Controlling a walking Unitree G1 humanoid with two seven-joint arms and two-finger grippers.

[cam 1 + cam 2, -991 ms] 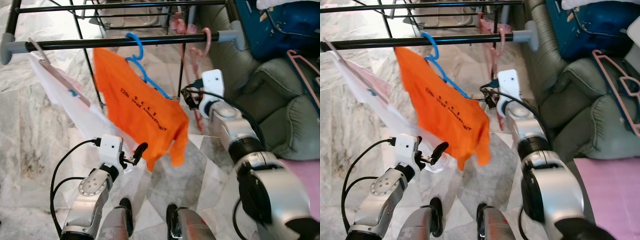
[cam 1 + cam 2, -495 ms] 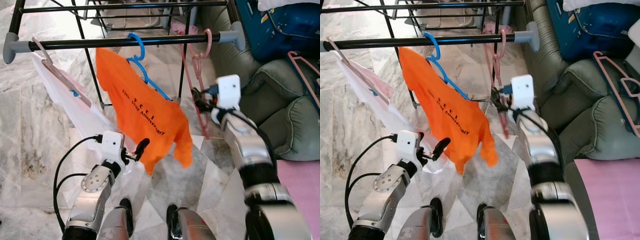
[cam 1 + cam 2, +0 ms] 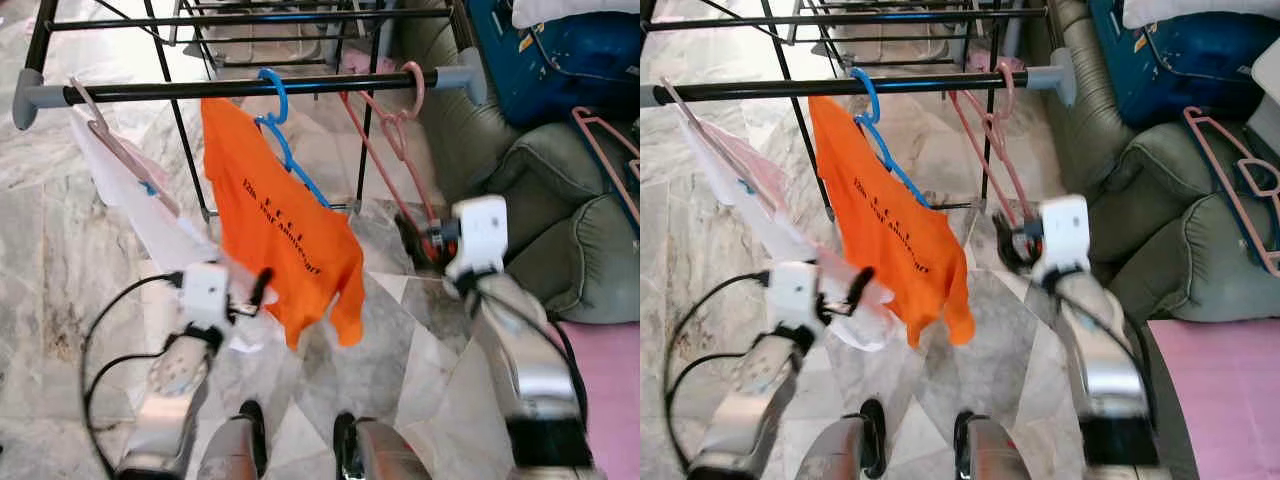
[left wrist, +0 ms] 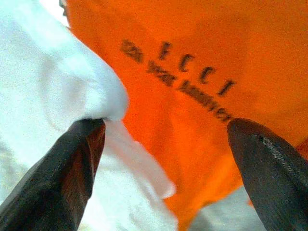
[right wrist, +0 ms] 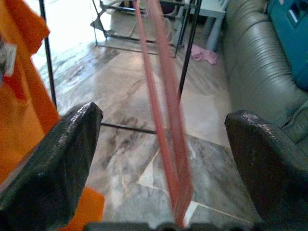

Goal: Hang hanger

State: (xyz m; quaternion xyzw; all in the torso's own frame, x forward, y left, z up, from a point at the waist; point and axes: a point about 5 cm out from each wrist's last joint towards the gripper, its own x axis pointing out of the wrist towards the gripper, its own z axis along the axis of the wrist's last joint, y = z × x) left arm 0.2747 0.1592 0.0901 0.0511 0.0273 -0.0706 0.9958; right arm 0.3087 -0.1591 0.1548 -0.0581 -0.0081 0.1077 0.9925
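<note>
- A pink plastic hanger hangs by its hook on the black horizontal rail of a clothes rack, near the rail's right end by the grey end cap.
- The pink hanger slants down and toward the right hand. In the right wrist view its two thin pink bars run between the two spread black fingers.
- That hand is wide open. The lower end of the hanger sits at the base of the fingers, but whether it touches them cannot be told.
- In the head views the right hand is low and to the right of the rack, above the marble floor.
- Left of the pink hanger, a blue plastic hanger carries an orange T-shirt with dark lettering on the same rail.
- Farther left, a white garment hangs from a pale hanger at the rail's left end.
- The left hand is near the orange T-shirt's lower edge, its fingers well apart and gripping nothing. One finger lies against the white garment, with the orange cloth just beyond.
- A grey-green leather sofa stands to the right, with another pink hanger lying on it.
</note>
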